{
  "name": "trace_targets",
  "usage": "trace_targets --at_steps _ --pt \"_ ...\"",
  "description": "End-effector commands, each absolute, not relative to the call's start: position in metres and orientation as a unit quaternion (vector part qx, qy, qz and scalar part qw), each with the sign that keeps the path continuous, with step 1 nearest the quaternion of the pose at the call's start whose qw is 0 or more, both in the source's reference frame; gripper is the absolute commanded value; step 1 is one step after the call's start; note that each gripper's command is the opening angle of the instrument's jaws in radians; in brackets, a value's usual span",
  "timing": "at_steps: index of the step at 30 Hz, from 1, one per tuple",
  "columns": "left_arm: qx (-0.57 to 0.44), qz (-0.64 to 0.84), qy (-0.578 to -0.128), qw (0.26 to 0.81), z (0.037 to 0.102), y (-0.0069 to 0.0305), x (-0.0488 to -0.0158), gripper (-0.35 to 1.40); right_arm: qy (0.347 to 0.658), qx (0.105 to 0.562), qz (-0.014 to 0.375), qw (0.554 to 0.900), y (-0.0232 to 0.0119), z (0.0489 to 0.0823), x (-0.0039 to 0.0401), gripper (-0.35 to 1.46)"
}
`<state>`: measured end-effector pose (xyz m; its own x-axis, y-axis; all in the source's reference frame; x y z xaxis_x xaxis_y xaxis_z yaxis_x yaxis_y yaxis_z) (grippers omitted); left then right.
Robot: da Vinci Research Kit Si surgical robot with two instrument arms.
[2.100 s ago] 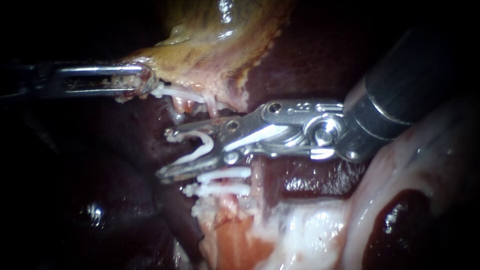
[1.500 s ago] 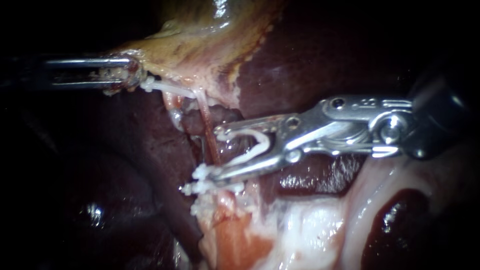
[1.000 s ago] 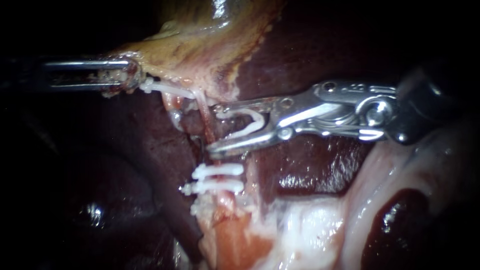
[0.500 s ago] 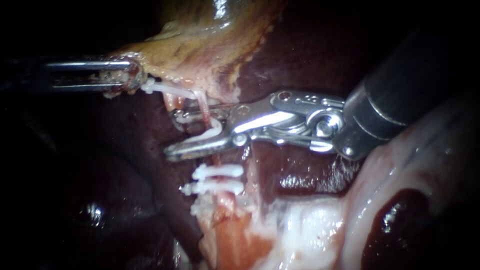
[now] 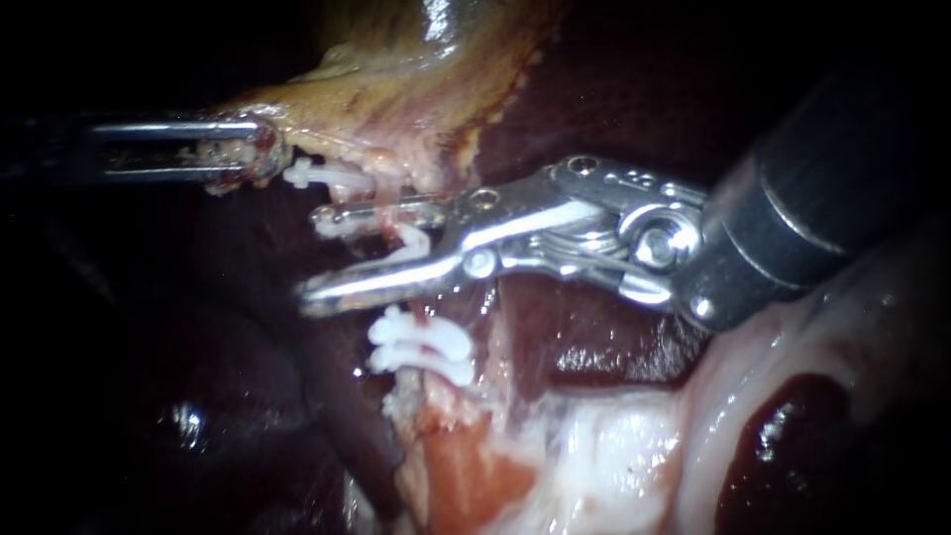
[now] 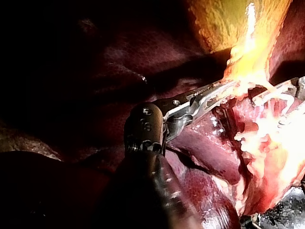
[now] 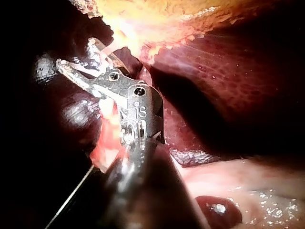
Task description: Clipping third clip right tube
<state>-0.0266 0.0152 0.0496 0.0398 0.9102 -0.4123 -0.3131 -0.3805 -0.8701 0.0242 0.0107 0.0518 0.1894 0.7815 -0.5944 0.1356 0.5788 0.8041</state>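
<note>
A: L instrument (image 5: 260, 154), state?

B: Clamped. Slotted steel jaws are closed on the frayed, crusted edge of the gallbladder (image 5: 426, 89), which is seen as ochre-yellow, wet and glossy, w/ a ragged pinkish underside.

A: R instrument (image 5: 315, 256)?

B: A dark matte shaft is seen entering from upper right, ending in a polished metal wrist w/ pins and a pulley. The two slim jaws are spread in a narrow V, tips pointing to the view's left. A loaded clip (image 5: 411, 243) of white plastic, bent in a curve, is held between them, one leg along each jaw. It is not squeezed flat.

A: And the right tube (image 5: 423, 315)?

B: A thin, reddish, stringy cord, running down from the gallbladder's underside. It is straddled by the V of the R jaws, near the clip's bend. Whether the clip legs touch it can't be told. Just below the lower jaw, two placed clips (image 5: 421, 342) are seen across the same tube: white, ribbed, side by side, a bit bowed.

A: Other clips?

B: One upper clip (image 5: 317, 176), also white, is seen just beside the L jaws' tip, above the R upper jaw.

A: Surroundings?

B: Liver (image 5: 584, 357) is dark maroon and smooth, w/ a wet sheen. Lower right, pale tissue (image 5: 614, 466) is seen, whitish-pink, soft and folded, w/ a dark red rounded patch in it.
</note>
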Motion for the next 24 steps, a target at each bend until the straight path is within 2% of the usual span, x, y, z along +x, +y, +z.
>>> trace_targets --at_steps 1,14,17,22,24 --pt "-0.536 0.635 -0.278 0.482 0.0496 0.0152 -0.0266 -0.35 0.586 0.392 0.245 0.665 0.0107 0.0518 0.0240 0.36" --pt "-0.536 0.635 -0.278 0.482 0.0496 0.0153 -0.0267 -0.35 0.574 0.411 0.264 0.657 0.0108 0.0517 0.0233 -0.16" --pt "-0.536 0.635 -0.278 0.482 0.0496 0.0153 -0.0267 -0.35 0.559 0.430 0.285 0.649 0.0109 0.0517 0.0232 -0.35" --pt "-0.536 0.635 -0.278 0.482 0.0496 0.0153 -0.0267 -0.35 0.533 0.442 0.298 0.657 0.0110 0.0515 0.0228 -0.35" --pt "-0.536 0.635 -0.278 0.482 0.0497 0.0152 -0.0268 -0.35 0.532 0.442 0.298 0.658 0.0111 0.0514 0.0227 -0.35"
